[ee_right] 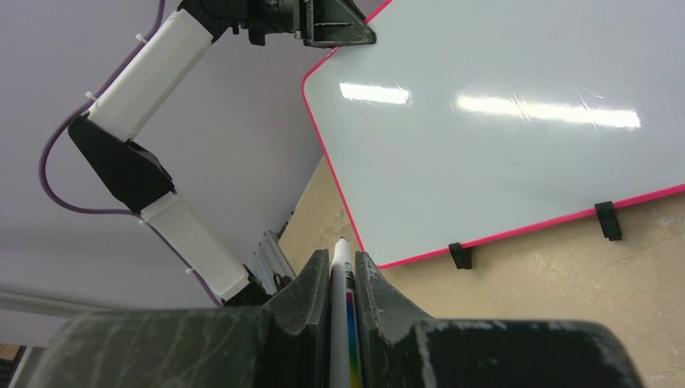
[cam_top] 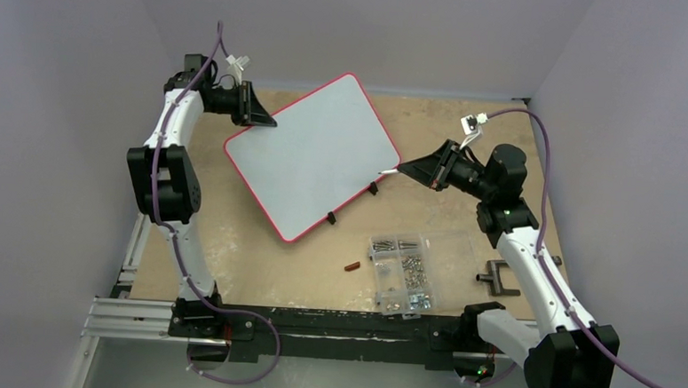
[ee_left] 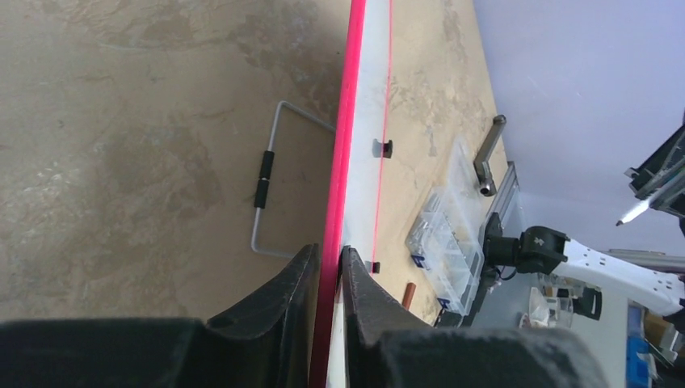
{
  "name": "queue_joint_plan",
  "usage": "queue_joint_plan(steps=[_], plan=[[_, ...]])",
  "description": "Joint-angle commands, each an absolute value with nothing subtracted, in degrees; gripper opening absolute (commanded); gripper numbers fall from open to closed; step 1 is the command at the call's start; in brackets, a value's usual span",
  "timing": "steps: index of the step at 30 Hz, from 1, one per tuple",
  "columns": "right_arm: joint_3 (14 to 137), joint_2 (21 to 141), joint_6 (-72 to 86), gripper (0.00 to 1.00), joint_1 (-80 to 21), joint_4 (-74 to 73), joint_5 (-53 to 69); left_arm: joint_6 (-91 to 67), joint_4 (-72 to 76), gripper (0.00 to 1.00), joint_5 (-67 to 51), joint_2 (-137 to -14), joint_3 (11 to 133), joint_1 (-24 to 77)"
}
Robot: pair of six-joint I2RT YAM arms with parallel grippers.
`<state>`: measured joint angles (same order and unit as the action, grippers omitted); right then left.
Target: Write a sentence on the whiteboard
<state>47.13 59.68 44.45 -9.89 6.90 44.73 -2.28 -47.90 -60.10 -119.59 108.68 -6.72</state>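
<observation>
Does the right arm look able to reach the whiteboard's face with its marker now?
Probably yes: the tip of the marker is at the right edge of the whiteboard, with nothing between; the left jaws clamp only its far corner.

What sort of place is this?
Probably a robotics lab test bench: a left arm and right arm mounted at a worn wooden table, plain walls around, a clear box of screws.

Left pincer (cam_top: 267, 121) stretches far forward, right pincer (cam_top: 403, 170) angles inward, both clamped tight.
</observation>
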Motion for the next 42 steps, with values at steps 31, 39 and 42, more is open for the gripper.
queue_joint_plan(steps=[31, 39, 42], plan=[[54.1, 79.2, 28.5, 0.00, -37.2, 37.9, 34.4, 10.6, -42.9, 0.00, -53.1, -104.0, 99.1, -0.5], [61.1, 90.5, 26.0, 0.00, -43.4, 46.5, 28.0, 12.1, -43.8, 0.00, -52.0, -103.3, 99.0, 1.1], [63.9, 94.6, 24.8, 0.00, -44.9, 48.2, 25.7, 12.2, -44.5, 0.00, -52.6, -103.1, 99.4, 1.6]])
